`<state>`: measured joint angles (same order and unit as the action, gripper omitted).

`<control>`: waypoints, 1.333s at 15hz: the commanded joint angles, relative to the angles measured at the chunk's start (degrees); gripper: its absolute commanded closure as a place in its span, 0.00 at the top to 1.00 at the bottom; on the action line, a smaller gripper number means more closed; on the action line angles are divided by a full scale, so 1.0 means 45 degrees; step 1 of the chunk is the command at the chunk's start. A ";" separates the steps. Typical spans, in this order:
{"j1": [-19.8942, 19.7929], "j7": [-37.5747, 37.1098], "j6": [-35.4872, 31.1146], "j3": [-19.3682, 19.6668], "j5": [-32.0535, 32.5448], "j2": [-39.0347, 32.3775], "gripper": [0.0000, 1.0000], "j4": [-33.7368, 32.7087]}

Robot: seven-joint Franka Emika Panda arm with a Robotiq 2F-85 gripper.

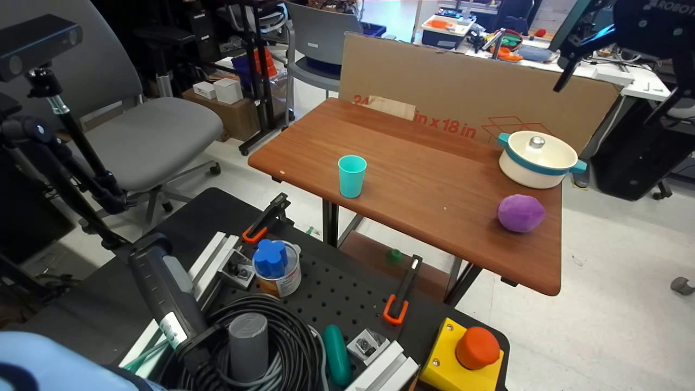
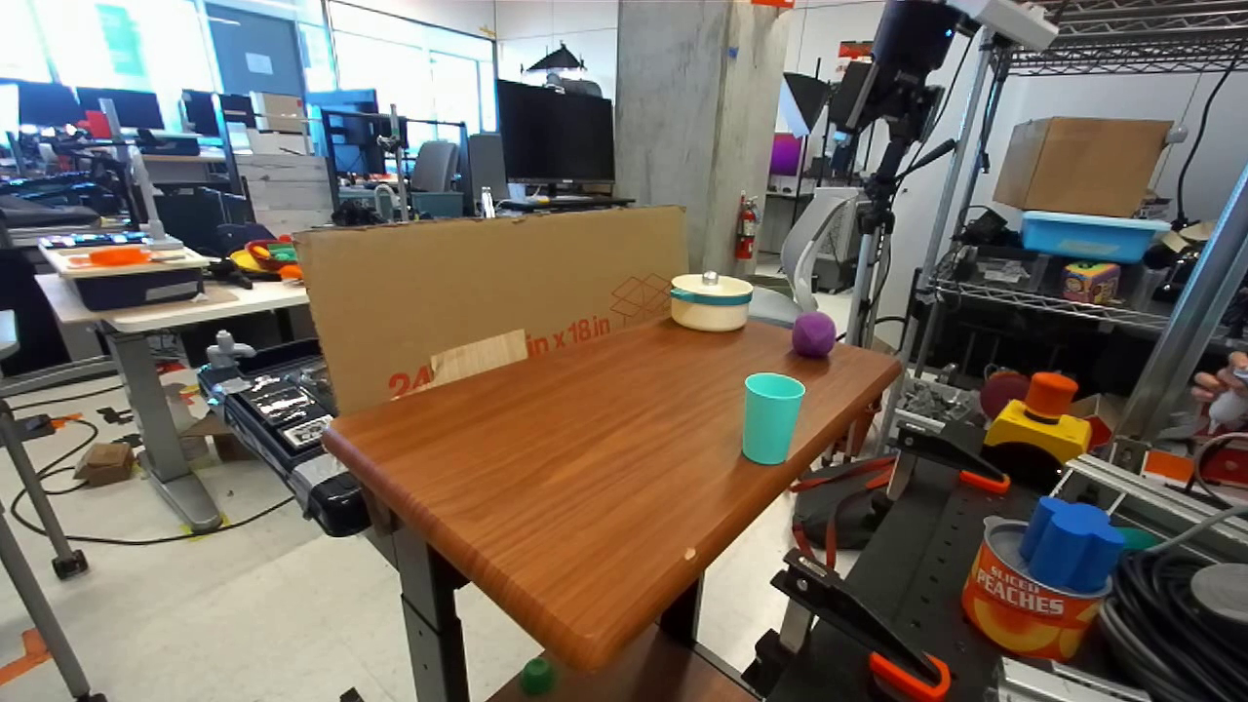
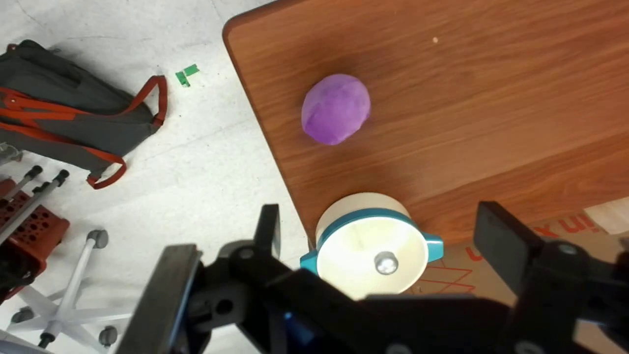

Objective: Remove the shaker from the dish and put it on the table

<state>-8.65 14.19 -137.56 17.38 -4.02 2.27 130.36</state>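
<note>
The dish (image 1: 529, 168) is a round cream pot with a teal rim, teal handles and a silver-knobbed lid. It stands at a far corner of the brown wooden table (image 1: 423, 163), and shows in both exterior views (image 2: 707, 314). The shaker does not show in any view. My gripper (image 1: 605, 103) is up high near the dish's end of the table, apart from everything. In the wrist view its fingers (image 3: 381, 211) are wide apart with nothing held between them. The dish's lid (image 3: 354, 246) shows between the fingers, lower down, partly hidden by the gripper body.
A purple lump (image 3: 335, 109) lies near the dish. A teal cup (image 1: 352, 176) stands upright by the long table edge. A cardboard sheet (image 1: 461, 92) stands along the back edge. A black perforated cart (image 1: 336, 293) with clamps and a can (image 2: 1024, 604) stands alongside.
</note>
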 commanded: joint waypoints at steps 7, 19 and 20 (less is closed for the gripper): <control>-0.1059 -0.0086 -0.0407 -0.0861 -0.1449 -0.3991 1.00 -0.3934; -0.1209 -0.1333 0.0343 -0.1914 -0.0842 -0.7831 1.00 -0.7722; -0.1212 -0.1436 0.0400 -0.1960 -0.0821 -0.8149 1.00 -0.8056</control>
<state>-12.87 9.38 -138.27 9.98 -8.85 -29.99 100.28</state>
